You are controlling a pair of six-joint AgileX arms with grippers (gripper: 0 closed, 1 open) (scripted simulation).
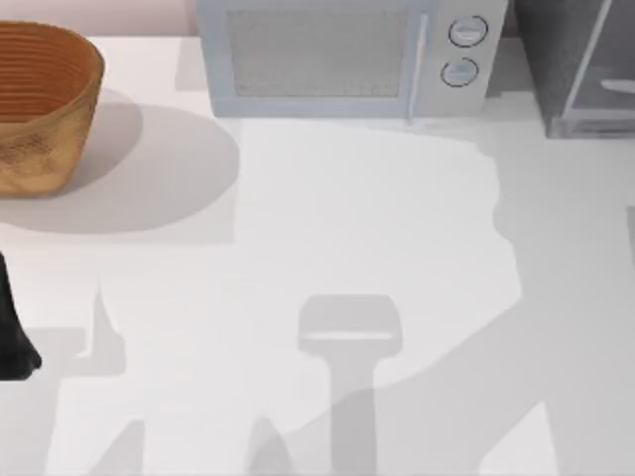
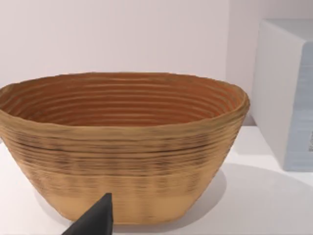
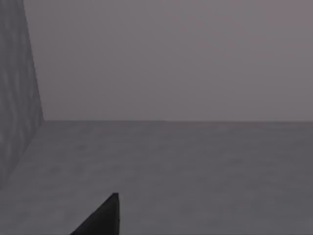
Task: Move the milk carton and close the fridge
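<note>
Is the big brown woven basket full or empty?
Empty. The big brown woven basket shows only its bare ribbed inside in the left wrist view, with nothing lying in it.

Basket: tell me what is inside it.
The woven basket holds nothing on the ribbed inner wall seen in the left wrist view; its near rim hides the floor. It stands left of the microwave.

The left arm point(image 1: 14, 332) sits low at the table's left edge, one dark fingertip point(image 2: 95, 220) visible from its wrist.
</note>
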